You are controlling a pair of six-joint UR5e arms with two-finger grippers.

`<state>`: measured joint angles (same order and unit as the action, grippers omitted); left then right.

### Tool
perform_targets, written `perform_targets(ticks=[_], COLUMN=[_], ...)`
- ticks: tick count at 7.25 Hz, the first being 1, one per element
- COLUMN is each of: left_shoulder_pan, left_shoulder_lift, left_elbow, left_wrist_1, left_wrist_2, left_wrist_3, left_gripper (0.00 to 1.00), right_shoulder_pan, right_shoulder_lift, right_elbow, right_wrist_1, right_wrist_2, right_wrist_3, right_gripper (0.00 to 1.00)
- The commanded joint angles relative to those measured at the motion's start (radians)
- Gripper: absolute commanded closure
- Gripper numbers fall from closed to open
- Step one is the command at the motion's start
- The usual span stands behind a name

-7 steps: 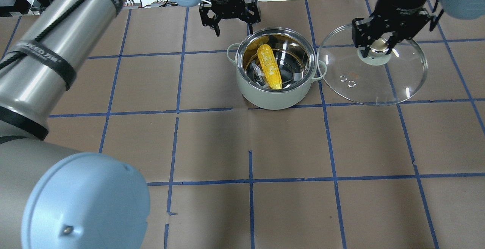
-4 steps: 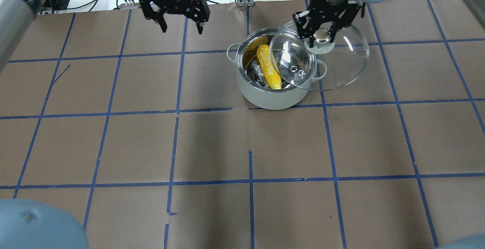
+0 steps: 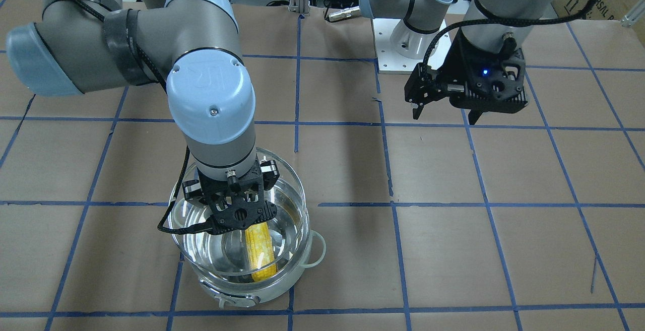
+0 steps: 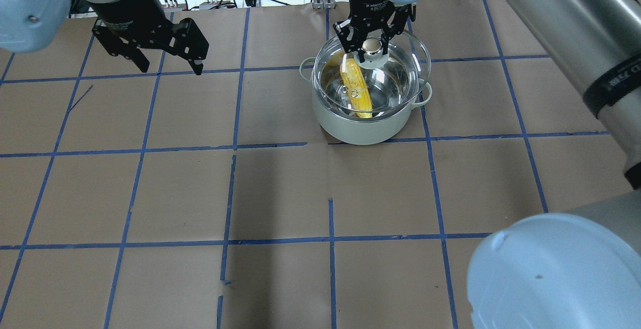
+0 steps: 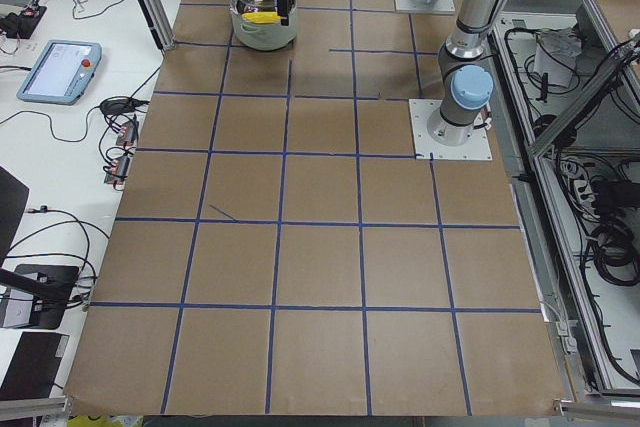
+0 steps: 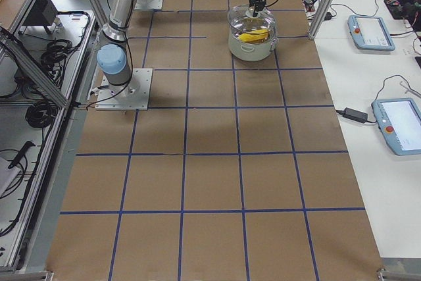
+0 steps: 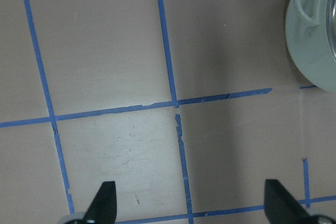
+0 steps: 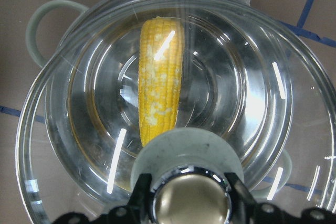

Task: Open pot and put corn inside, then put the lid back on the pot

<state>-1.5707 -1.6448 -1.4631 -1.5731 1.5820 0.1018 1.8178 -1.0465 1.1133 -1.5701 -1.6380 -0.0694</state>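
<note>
right gripper clamped on lid knob; lid over pot, skewed toward 1 o'clock, corn beneath. left gripper at pot's 9 o'clock, jaws apart, over gridded table.

**Table stock, by count**

- Stainless-steel pot with pale base: 1
- Pale loop side handles on the pot: 2
- Clear glass lid: 1
- Metal knob on the lid: 1
- Small vent holes in the lid: 2 (set side by side)
- Ear of corn: 1
- Robot arms: 2
- Two-finger grippers: 2, the left gripper and the right gripper
- White base plates under the arms: 2
- Teach pendants on the side bench: 2 (as counted in the exterior right view)
</note>
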Motion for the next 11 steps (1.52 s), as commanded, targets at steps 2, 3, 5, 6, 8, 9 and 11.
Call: perform_targets(ticks=[2,3,5,6,8,9,11], left_shoulder_pan=[0.001,0.001,0.009,0.009,0.011,0.011,0.011], left_shoulder_lift=[0.01,0.017,0.019,0.017,0.017,0.017,0.016], left_elbow=[-0.005,-0.017,-0.02,-0.02,-0.022,-0.02,-0.02], left_wrist_1=[0.001,0.007,0.007,0.007,0.007,0.007,0.008], left_wrist_2=[-0.002,-0.004,-0.004,-0.005,-0.002,-0.002,0.0], left_wrist_3=[-0.002,0.001,0.003,0.0,-0.001,-0.001,-0.001], left_gripper=[0.0,0.0,0.0,0.0,0.0,0.0,0.0], right_shoulder_pan=[0.002,0.003,0.003,0.003,0.003,0.003,0.003], right_shoulder_lift=[0.029,0.031,0.045,0.057,0.069,0.069,0.072], right_elbow=[0.003,0.005,-0.001,-0.007,-0.007,-0.007,-0.007], right_wrist_1=[-0.018,-0.018,-0.018,-0.025,-0.057,-0.059,-0.057], right_wrist_2=[0.0,0.001,0.001,0.001,0.007,0.007,0.007], right_wrist_3=[-0.004,0.003,0.002,-0.003,-0.003,-0.004,0.0], right_gripper=[0.61,0.61,0.61,0.61,0.61,0.61,0.61])
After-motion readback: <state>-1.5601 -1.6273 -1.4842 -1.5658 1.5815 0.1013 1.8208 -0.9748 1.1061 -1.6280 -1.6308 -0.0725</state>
